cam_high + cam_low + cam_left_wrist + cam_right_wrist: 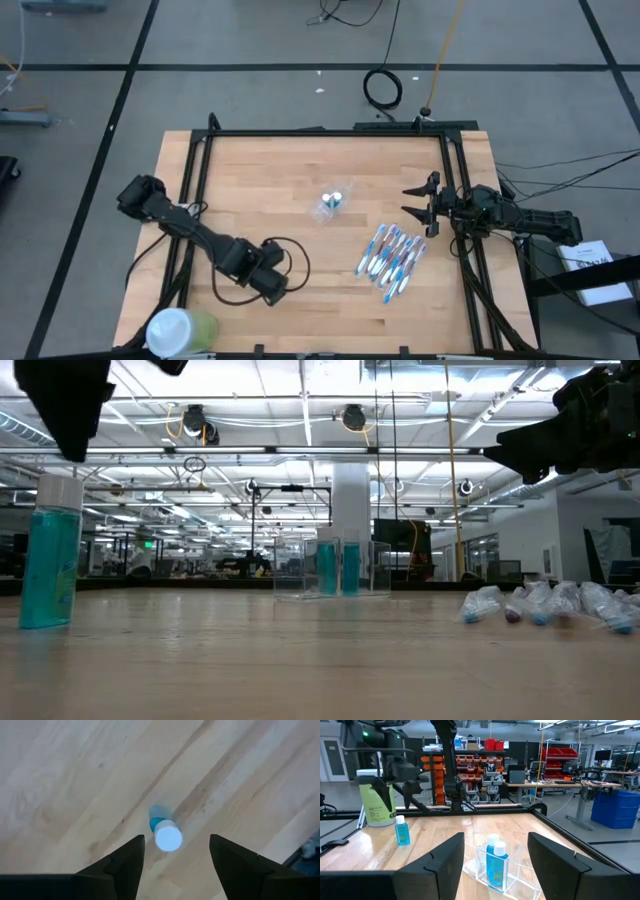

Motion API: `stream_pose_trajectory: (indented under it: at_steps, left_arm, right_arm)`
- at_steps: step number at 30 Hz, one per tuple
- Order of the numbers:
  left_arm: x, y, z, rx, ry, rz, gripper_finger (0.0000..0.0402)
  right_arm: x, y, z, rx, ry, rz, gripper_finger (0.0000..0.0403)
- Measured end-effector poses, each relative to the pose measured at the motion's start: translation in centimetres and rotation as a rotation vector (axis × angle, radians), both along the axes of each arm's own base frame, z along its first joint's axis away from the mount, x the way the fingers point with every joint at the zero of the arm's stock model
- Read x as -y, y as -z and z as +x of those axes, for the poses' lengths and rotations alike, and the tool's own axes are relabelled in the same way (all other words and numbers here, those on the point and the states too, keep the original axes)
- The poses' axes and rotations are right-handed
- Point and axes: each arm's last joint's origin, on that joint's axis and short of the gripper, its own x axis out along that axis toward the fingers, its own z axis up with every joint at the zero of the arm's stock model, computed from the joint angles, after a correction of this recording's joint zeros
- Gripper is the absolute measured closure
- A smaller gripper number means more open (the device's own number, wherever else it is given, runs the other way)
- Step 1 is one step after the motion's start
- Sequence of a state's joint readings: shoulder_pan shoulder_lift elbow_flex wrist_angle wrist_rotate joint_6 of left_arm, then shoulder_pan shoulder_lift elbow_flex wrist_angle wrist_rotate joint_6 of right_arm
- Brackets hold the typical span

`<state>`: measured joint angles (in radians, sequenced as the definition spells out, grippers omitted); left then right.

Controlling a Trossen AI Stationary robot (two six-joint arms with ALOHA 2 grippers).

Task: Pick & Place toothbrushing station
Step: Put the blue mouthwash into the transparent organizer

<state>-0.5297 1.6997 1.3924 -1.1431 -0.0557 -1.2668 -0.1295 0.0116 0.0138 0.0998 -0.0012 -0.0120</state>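
A small teal bottle with a white cap (pixel 167 834) stands upright on the wooden table; it also shows in the right wrist view (pixel 402 830) and the low view (pixel 50 550). My left gripper (pixel 176 838) hangs open straight above it, fingers pointing down, clear of the cap. A small clear cup (pixel 329 204) stands mid-table holding two more teal bottles (pixel 495 862). Several blue-and-white toothbrushes (pixel 391 252) lie side by side on the table to the right of the cup. My right gripper (pixel 416 201) is open and empty near the table's right edge, level, facing the cup.
A larger green cup with a white lid (pixel 181 330) stands at the table's near left corner. A black frame (pixel 320 133) runs along the table's far, left and right sides. Bare wood lies between the clear cup and my left gripper (pixel 275 288).
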Motion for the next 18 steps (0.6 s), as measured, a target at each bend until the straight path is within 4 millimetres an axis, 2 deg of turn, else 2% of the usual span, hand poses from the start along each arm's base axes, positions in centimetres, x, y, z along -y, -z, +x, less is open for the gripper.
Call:
stream_pose_trajectory:
  at_steps: [7, 18]
  left_arm:
    - [-0.1, 0.9, -0.3, -0.041, -0.128, -0.02, 0.0169]
    - [0.1, 3.1, -0.1, 0.001, -0.085, -0.081, 0.0169]
  right_arm:
    - [0.0, 0.0, 0.0, 0.0, 0.0, 0.0, 0.019]
    - [0.0, 0.0, 0.0, 0.0, 0.0, 0.0, 0.019]
